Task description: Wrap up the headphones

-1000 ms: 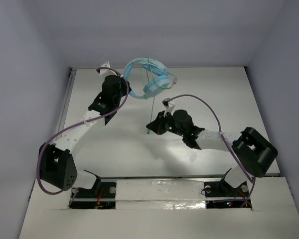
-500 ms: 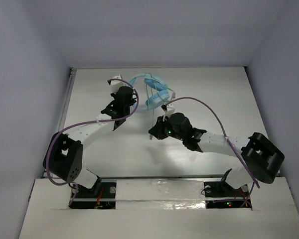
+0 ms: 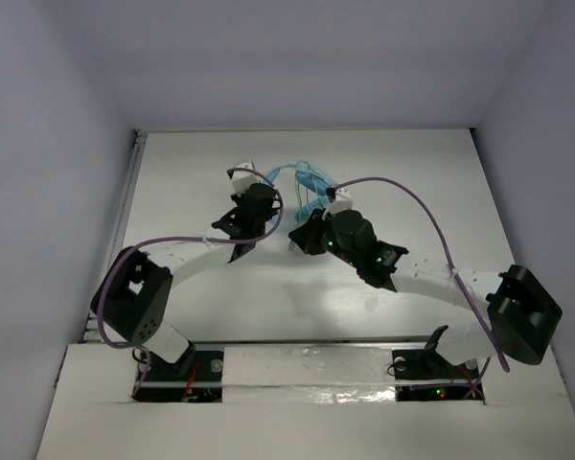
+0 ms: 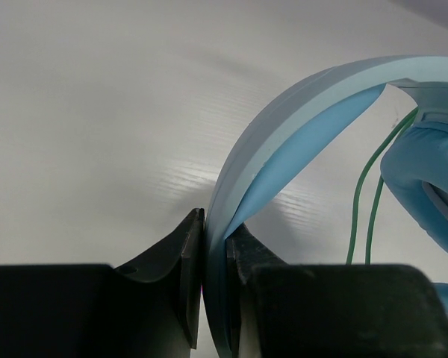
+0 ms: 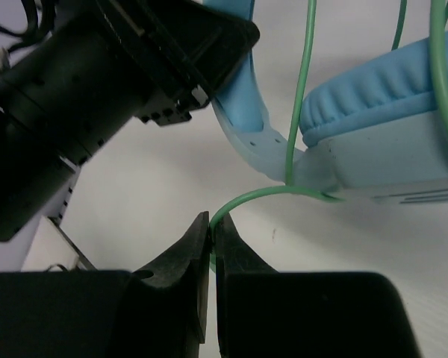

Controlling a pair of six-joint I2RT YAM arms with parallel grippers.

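Table (image 3: 441, 192): white surface between pale walls; both arms reach in from the near edge and meet just left of its middle.
Left arm (image 3: 172, 254): elbow folded near its base, forearm angled toward the far right, wrist just beside the headphones.
Right arm (image 3: 431, 278): elbow far out to the right, forearm running left, wrist close to the left one.
Headphones (image 3: 302, 182): light blue, held between the two wrists over the far middle of the table; whether they rest on it cannot be told.
Headband (image 4: 284, 134): arches up and to the right from the left fingers toward a padded ear cup (image 5: 381, 112).
Left gripper (image 4: 215, 235): fingers clamped on the headband, one on each face of it.
Right gripper (image 5: 211, 231): fingers nearly together, pinching the green cable where it loops down below the cup.
Cable (image 5: 306, 89): thin, green, several strands running down past the cup and headband.
Change over the last second: the headphones have come nearer and toward the centre, the grippers have drawn close together, and the left elbow has folded in while the right has swung outward.
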